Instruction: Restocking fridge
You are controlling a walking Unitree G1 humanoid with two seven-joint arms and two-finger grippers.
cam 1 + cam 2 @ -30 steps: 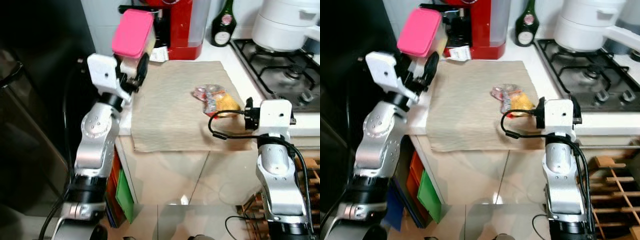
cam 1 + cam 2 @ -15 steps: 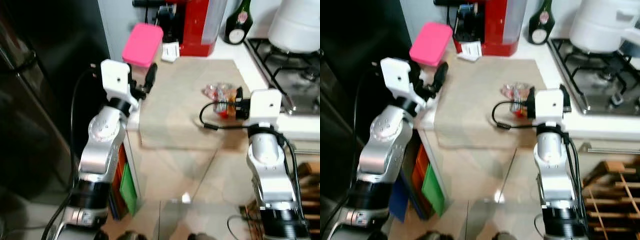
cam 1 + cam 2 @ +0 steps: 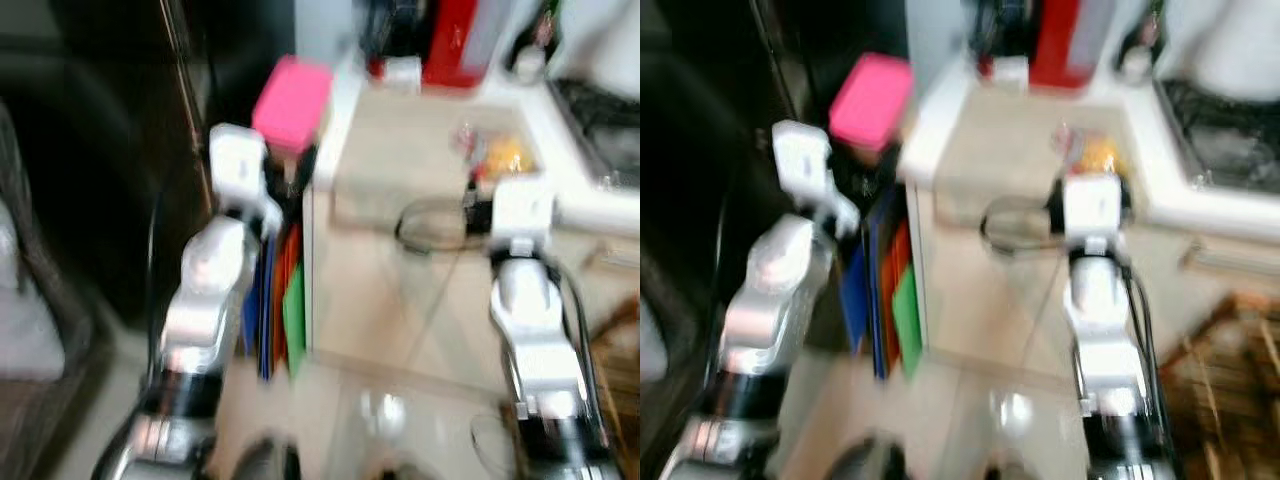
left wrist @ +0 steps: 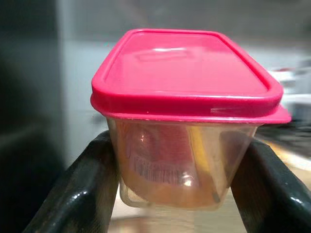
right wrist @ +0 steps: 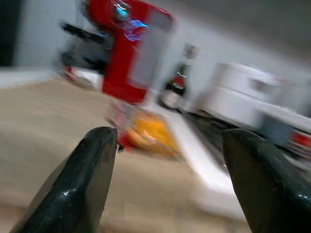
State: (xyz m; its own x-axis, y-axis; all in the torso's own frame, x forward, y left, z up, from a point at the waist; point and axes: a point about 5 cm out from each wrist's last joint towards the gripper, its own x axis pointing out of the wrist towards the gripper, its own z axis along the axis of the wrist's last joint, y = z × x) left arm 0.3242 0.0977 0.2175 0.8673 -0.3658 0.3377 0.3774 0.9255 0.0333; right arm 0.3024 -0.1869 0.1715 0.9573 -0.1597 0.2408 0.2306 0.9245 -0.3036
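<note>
The head views have swung and blurred since half a second ago: the counter now sits at 1 o'clock and the dark fridge front (image 3: 120, 150) takes the 9 o'clock side, a shift of the camera, not of the things. The left gripper (image 4: 187, 194) still clamps the container (image 4: 187, 121), which against the scene now hangs off the counter's edge, in front of the dark gap beside the fridge, where earlier it stood over the cloth's corner.

The container is a small clear plastic tub with a bright pink lid (image 3: 292, 100) pressed on flat. The left wrist view shows its two black fingers (image 4: 82, 194) pressed against the tub's opposite side walls, the tub upright between them. Through the clear wall something reddish-orange and a printed label can be made out; what it is cannot be told.

The right gripper (image 5: 170, 179) hovers at the counter's near edge at 2 o'clock, its fingers spread wide with nothing between them. Just beyond it, on the beige cloth (image 3: 420, 150), lies a clear bag (image 5: 146, 128) of orange and red items, apart from the fingers. Farther back at 12 o'clock stand a red coffee machine (image 5: 133, 53), a dark bottle (image 5: 177, 85) and a white pot (image 5: 243, 94) on the stove.

Below the counter's end, at 6 o'clock from the tub, upright blue, orange and green folders (image 3: 285, 310) fill the narrow slot beside the cabinet.
</note>
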